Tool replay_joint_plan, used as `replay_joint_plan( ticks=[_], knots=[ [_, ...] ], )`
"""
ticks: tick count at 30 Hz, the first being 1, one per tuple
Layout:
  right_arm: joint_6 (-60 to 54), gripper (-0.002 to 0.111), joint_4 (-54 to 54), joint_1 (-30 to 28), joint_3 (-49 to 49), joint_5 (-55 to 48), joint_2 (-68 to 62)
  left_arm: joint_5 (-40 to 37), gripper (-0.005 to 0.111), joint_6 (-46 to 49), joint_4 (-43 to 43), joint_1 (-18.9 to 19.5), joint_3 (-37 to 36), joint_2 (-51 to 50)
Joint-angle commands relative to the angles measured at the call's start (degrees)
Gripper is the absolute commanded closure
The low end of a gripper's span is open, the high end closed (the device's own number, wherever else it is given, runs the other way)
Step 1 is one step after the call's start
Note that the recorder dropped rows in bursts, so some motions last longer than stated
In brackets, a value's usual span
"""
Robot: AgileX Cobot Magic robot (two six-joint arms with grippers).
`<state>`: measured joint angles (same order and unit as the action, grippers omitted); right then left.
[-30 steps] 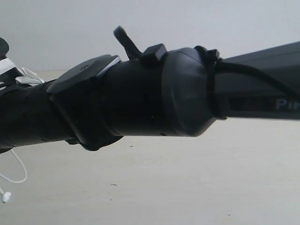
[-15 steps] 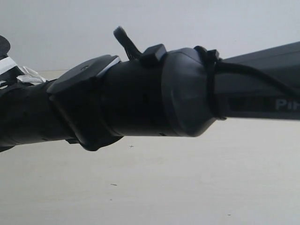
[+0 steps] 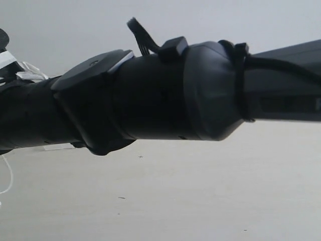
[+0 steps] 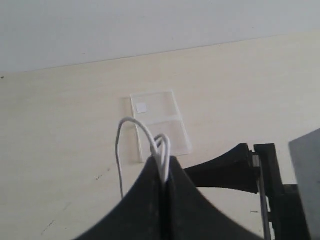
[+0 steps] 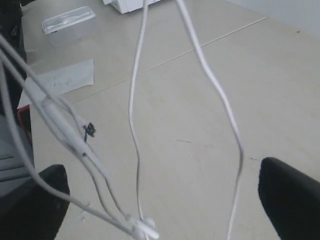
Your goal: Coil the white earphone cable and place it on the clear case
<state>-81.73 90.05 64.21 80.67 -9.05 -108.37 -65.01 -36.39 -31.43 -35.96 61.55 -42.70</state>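
Observation:
In the left wrist view my left gripper (image 4: 163, 167) is shut on the white earphone cable (image 4: 161, 145). Loops of it stick up from between the closed fingers and one strand hangs down behind them. The clear case (image 4: 159, 124) lies flat on the table just beyond the fingertips, with nothing on it. My right gripper (image 5: 160, 200) is open, its fingers (image 5: 289, 197) wide apart. Several cable strands (image 5: 134, 110) hang between them, with the inline remote (image 5: 59, 127) and an earbud (image 5: 146, 230) near the bottom. No finger touches them.
The right arm (image 3: 200, 95) fills the exterior view, with a bit of cable (image 3: 8, 175) at its left edge. In the right wrist view a lidded plastic container (image 5: 70, 22), a paper sheet (image 5: 62, 77) and a white box (image 5: 131, 4) lie further off.
The right arm has risen slightly and shifted right in the exterior view. The cable at the left edge swung out of sight, and a strand now shows there again.

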Motion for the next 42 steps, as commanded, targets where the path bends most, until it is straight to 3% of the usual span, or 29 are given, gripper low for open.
replay_joint_plan(
  ticks=[1, 34, 42],
  knots=[
    [-0.10, 0.012, -0.07, 0.13, 0.42, -0.47, 1.23, -0.41, 0.107, 0.22, -1.42, 0.12, -0.17, 0.01],
    [-8.29, 0.012, -0.07, 0.13, 0.42, -0.11, -0.52, 1.32, 0.107, 0.22, 0.21, 0.12, -0.17, 0.01],
    [-8.08, 0.004, -0.07, 0.13, 0.42, -1.04, -0.52, 1.79, 0.107, 0.22, 0.21, 0.12, -0.17, 0.01]
  ],
)
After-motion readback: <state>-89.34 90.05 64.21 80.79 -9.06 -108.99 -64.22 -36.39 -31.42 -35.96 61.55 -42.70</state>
